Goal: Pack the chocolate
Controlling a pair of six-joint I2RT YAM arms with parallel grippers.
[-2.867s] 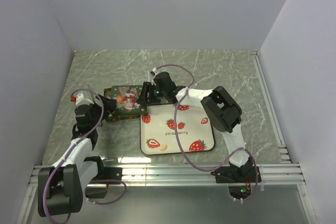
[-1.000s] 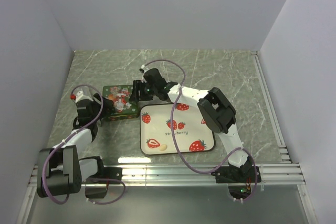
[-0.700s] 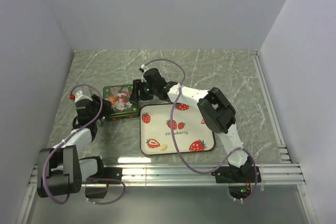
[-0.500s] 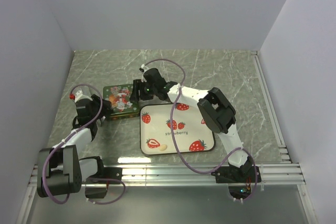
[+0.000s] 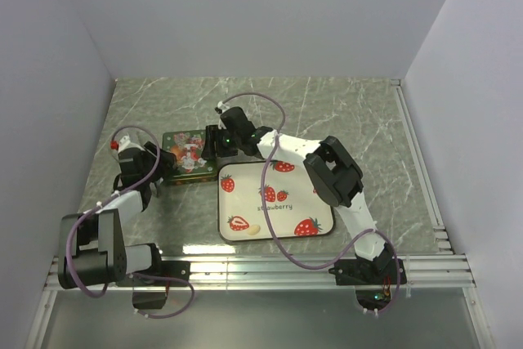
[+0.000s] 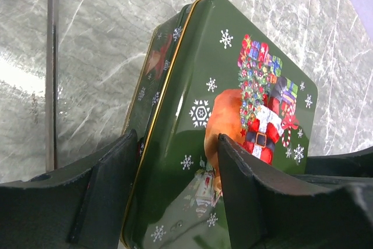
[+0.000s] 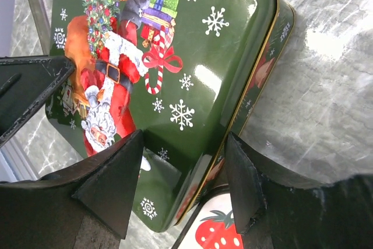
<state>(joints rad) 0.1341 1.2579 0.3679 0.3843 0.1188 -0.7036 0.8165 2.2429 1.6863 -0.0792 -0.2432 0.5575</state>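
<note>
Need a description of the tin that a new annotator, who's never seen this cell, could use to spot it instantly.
Start from the grey marble table and find the white strawberry-print tray towards its near edge. The green tin sits at the tray's far-left corner. It is the only box there, with a dark green lid, a gold rim, white snowflakes and a Santa picture.

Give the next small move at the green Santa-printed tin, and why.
Probably ease both down to press the lid home: the green rectangular metal tin wears its lid, the left gripper and right gripper straddle opposite corners, jaws apart; seating is unclear.
</note>
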